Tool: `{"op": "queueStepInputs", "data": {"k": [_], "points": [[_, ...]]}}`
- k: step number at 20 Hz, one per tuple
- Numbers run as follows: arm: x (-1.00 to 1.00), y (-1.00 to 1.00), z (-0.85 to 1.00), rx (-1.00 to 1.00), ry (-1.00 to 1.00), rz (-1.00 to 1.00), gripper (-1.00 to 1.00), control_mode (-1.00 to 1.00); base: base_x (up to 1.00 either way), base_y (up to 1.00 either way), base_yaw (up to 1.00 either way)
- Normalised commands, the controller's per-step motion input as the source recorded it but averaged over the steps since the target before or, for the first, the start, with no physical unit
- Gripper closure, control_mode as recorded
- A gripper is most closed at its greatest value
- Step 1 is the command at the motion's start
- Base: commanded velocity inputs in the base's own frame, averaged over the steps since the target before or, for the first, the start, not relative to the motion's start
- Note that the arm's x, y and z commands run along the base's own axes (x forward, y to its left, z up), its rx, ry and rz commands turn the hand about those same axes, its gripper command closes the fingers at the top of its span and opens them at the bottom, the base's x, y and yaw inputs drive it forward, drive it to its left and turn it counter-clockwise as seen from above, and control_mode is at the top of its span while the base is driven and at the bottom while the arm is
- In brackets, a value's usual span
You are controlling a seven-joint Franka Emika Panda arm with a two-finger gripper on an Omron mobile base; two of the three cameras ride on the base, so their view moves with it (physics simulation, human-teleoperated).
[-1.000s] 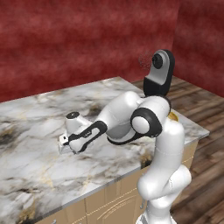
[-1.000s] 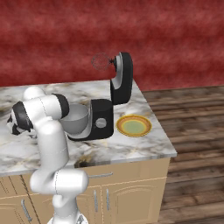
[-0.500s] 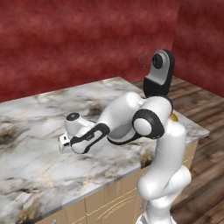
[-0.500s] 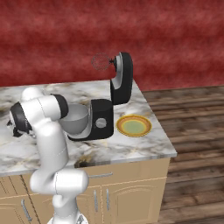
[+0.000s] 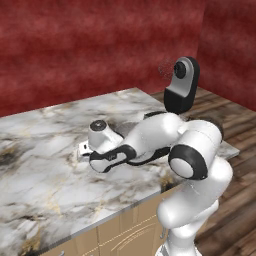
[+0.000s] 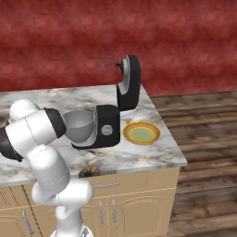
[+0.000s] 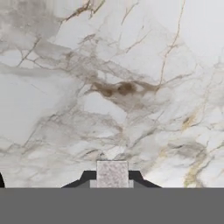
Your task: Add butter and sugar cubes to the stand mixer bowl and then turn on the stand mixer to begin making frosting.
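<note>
A whitish sugar cube (image 7: 112,173) sits pinched between the two dark fingertips (image 7: 86,176) at the bottom of the hand view, with bare marble tabletop (image 7: 131,65) spread beyond it. The end effector (image 7: 112,180) has just finished clenching: a second ago it was a shade wider, and it has since settled at its tightest, grasping the cube. The arm has clearly shifted in the base views over that second, the hand staying low over the marble well to the left of the mixer, so the change is not the closing alone. That likely means the pick of one cube is made and the carry to the bowl comes next. In the left base view the end effector (image 5: 85,149) hangs just above the tabletop (image 5: 45,170), a small pale thing at its tip, too small to tell apart there. The bowl (image 6: 78,125) rests on the mixer (image 6: 113,118) base, grey and open, with the mixer head tilted up and back, the whisk clear above it. A yellow-rimmed plate (image 6: 141,133) lies just beside the mixer, toward the tabletop's right end. No butter can be made out, and whether anything is already in the bowl cannot be told
</note>
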Motion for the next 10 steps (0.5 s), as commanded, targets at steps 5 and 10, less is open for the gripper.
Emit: {"op": "queueStepInputs", "data": {"k": [5, 10], "points": [[-0.18, -0.30, 1.00, 0.11, -0.04, -0.09, 1.00, -1.00, 0.00, 0.00, 0.00], [-0.28, -0.22, 1.00, 0.07, -0.06, -0.11, 1.00, -1.00, 0.00, 0.00, 0.00]]}}
